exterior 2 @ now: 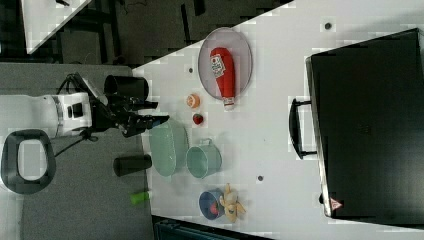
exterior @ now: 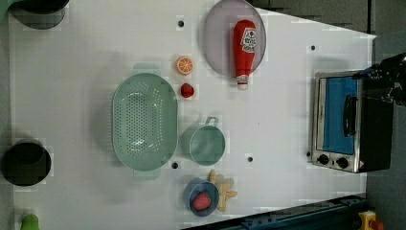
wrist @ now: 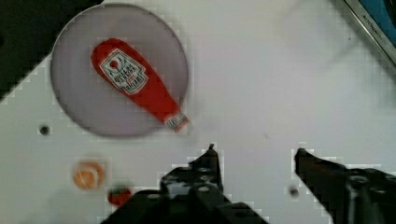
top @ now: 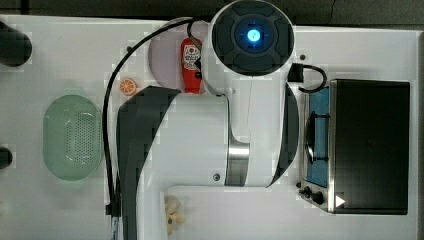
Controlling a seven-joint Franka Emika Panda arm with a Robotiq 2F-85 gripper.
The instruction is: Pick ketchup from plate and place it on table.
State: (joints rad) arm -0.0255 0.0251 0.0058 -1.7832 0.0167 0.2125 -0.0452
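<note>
One ketchup bottle lies flat on the round plate, its capped tip just over the plate's rim, above the white desk. Well apart from it, the gripper hangs over bare desk with fingers spread wide, holding nothing. Near the plate sit an orange slice and a strawberry.

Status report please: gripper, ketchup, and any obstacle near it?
Gripper open, empty, above the table. Ketchup lying on the plate, cap over the rim, untouched. Nothing between gripper and bottle.
</note>
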